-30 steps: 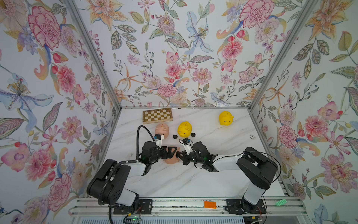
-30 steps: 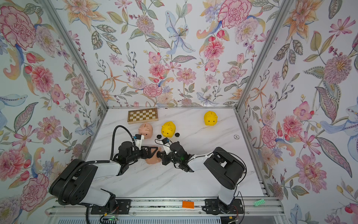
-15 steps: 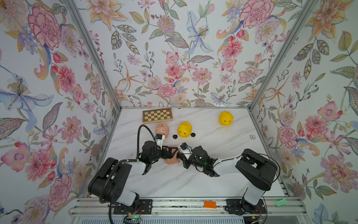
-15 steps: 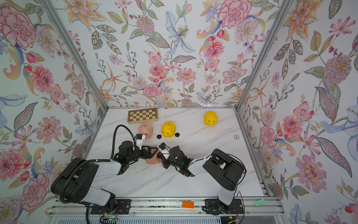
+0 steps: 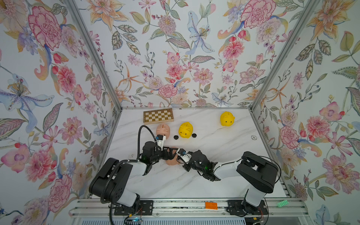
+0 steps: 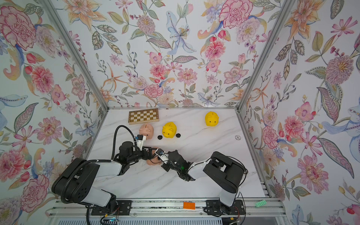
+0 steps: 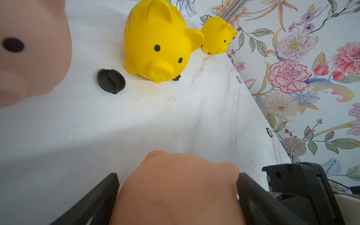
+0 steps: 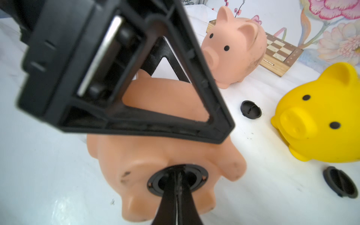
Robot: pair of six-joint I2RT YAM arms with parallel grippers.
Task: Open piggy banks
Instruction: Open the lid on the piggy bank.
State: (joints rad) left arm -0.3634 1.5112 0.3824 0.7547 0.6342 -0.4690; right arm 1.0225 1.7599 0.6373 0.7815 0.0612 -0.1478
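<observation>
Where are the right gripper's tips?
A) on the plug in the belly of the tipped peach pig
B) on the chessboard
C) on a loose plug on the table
A: in the right wrist view the shut right gripper meets the black plug in the underside of the tipped peach pig.

Wide open counter [image 5: 224, 148] along near edge and right side. Blocked mid-rear: tipped pig [image 5: 171, 161] at centre, pink pig [image 5: 163, 131], yellow pig [image 5: 185, 130] with plugs [image 5: 176, 137] either side, chessboard [image 5: 158, 116] behind.
</observation>
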